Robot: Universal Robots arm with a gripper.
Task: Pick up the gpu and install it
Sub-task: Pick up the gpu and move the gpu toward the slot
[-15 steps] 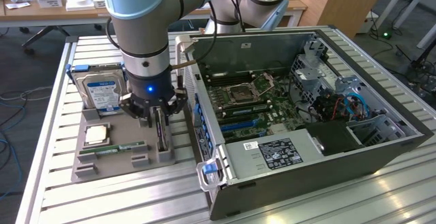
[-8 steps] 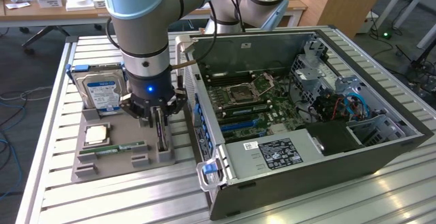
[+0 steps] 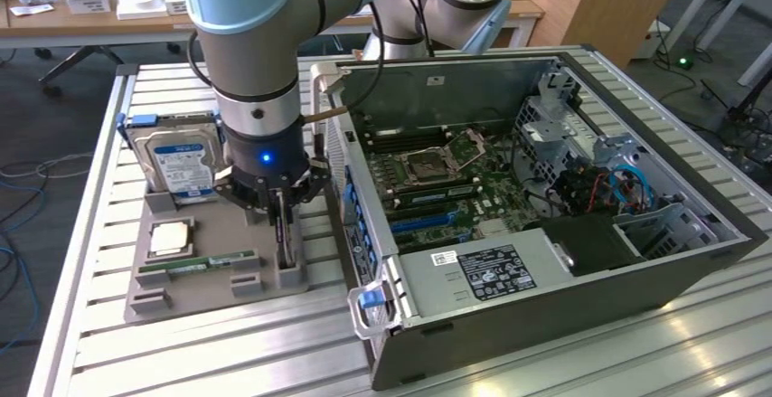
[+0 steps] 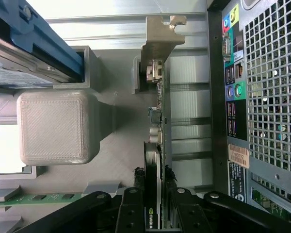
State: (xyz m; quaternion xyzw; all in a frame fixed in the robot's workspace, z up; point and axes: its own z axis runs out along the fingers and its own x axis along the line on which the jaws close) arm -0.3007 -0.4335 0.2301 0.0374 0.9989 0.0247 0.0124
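The arm point(image 3: 259, 71) is reaching straight down, with the wrist point(image 3: 263, 144) standing vertical and its blue light glowing. The pincer point(image 3: 284, 250) is hanging directly over the gpu point(image 4: 154, 155), straddling its upper edge.

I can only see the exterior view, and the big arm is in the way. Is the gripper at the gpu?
Observer: Yes. In the wrist view the gripper sits right over the gpu, lined up with its thin edge.
Operator: Is the gpu lying flat?
Observer: No, it stands on edge on the grey tray, with its silver bracket at the end far from the gripper.
Operator: What's beside it?
Observer: The back of the case, with coloured ports, runs alongside the gpu with a gap between them.
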